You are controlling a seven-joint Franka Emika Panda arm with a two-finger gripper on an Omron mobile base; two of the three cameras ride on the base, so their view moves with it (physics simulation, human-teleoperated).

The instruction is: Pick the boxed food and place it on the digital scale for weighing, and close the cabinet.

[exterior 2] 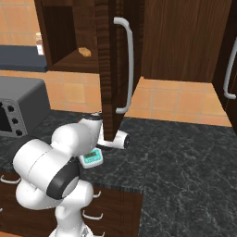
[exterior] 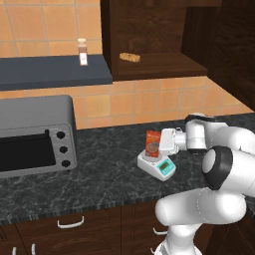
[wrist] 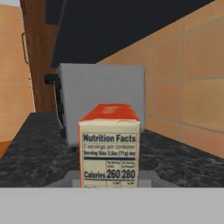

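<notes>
The boxed food (exterior: 153, 144) stands upright on the digital scale (exterior: 158, 165), at about 6 o'clock from the open cabinet (exterior: 149, 37). The gripper (exterior: 162, 142) sits just beside the carton at its 3 o'clock — whether its fingers grip it or have let go, I cannot tell. The placing step looks nearly done; next comes backing the hand clear, then swinging the cabinet door (exterior 2: 107, 69) shut. Counted: one carton, one scale, one spice jar (exterior: 82, 52), one bread lump (exterior: 130, 57) — and one toaster oven (exterior: 36, 134)

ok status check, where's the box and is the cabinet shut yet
Gripper beside the boxed food, grip unclear. Box upright on the digital scale. Cabinet door open, nothing blocking it.
</notes>
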